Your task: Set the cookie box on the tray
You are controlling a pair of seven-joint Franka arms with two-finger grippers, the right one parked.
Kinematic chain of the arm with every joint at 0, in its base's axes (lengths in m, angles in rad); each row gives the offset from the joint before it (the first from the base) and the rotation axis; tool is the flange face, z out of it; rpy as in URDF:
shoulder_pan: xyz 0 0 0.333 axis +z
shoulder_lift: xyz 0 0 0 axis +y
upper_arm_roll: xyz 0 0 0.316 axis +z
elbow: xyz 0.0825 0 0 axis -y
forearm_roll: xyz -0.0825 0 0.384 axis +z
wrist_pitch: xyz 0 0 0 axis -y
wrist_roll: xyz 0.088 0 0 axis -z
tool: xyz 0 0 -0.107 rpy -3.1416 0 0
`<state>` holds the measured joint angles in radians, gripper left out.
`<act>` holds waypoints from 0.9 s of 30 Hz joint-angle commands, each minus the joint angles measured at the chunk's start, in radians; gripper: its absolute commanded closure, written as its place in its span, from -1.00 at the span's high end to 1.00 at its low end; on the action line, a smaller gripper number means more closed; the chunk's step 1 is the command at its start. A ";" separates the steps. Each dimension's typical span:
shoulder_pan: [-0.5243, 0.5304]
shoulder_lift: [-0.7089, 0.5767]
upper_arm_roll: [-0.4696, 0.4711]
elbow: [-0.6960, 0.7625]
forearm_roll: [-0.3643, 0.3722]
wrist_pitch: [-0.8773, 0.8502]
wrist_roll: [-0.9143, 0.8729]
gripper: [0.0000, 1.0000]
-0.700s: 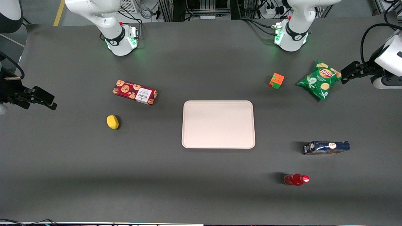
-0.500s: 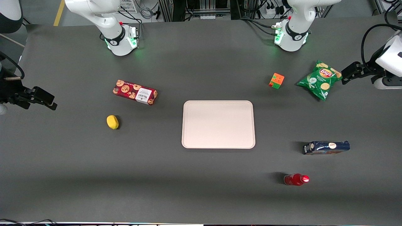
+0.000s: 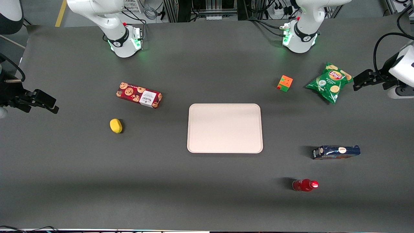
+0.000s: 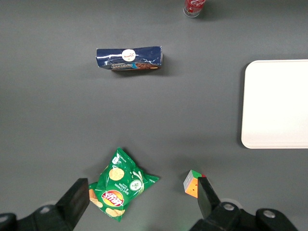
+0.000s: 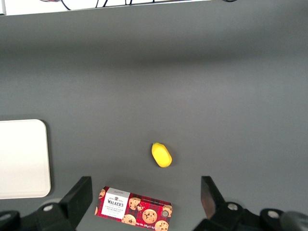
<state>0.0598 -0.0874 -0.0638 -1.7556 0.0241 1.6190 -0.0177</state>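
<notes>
The hand (image 4: 139, 204), fingers spread and empty, hangs at the working arm's end of the worktop (image 3: 207, 194), above the chips bag (image 3: 329, 83). The cookie box (image 3: 336, 152) lies nearer the front edge, well apart from the tray (image 3: 224, 128). The bottle (image 3: 305, 185) is well clear of the hand.

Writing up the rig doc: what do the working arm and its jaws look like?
White glossy arm shells with a black joint ring and green lights at the base; black cable looping to the wrist. The gripper, beside the chips bag, is matt black with two blocky jaws, spread open.
</notes>
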 commanded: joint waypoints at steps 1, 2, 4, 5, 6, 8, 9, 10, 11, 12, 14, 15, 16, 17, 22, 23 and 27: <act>-0.001 0.018 0.006 0.030 -0.007 -0.008 -0.002 1.00; -0.001 0.018 0.006 0.030 -0.007 -0.007 -0.002 1.00; 0.000 0.020 0.009 0.030 -0.007 -0.007 -0.002 1.00; 0.000 0.023 0.009 0.030 -0.007 -0.007 -0.002 1.00; 0.000 0.024 0.009 0.030 -0.007 -0.008 -0.004 1.00; 0.000 0.026 0.009 0.028 -0.007 -0.010 -0.005 1.00; 0.000 0.026 0.009 0.028 -0.007 -0.011 -0.007 1.00; 0.000 0.026 0.010 0.028 -0.007 -0.011 -0.008 1.00; 0.000 0.028 0.010 0.027 -0.007 -0.013 -0.010 1.00; 0.000 0.029 0.010 0.027 -0.007 -0.016 -0.010 1.00; 0.000 0.031 0.013 0.027 -0.006 -0.021 -0.019 1.00; 0.000 0.031 0.016 0.027 -0.006 -0.022 -0.027 1.00; 0.000 0.031 0.019 0.028 -0.004 -0.024 -0.036 1.00; 0.000 0.031 0.019 0.028 -0.006 -0.025 -0.044 1.00; 0.000 0.026 0.022 0.057 -0.004 -0.050 -0.091 1.00; 0.000 0.028 0.024 0.079 -0.003 -0.066 -0.106 1.00; 0.002 0.035 0.030 0.152 0.008 -0.131 -0.212 1.00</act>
<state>0.0617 -0.0646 -0.0419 -1.7123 0.0246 1.5782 -0.1133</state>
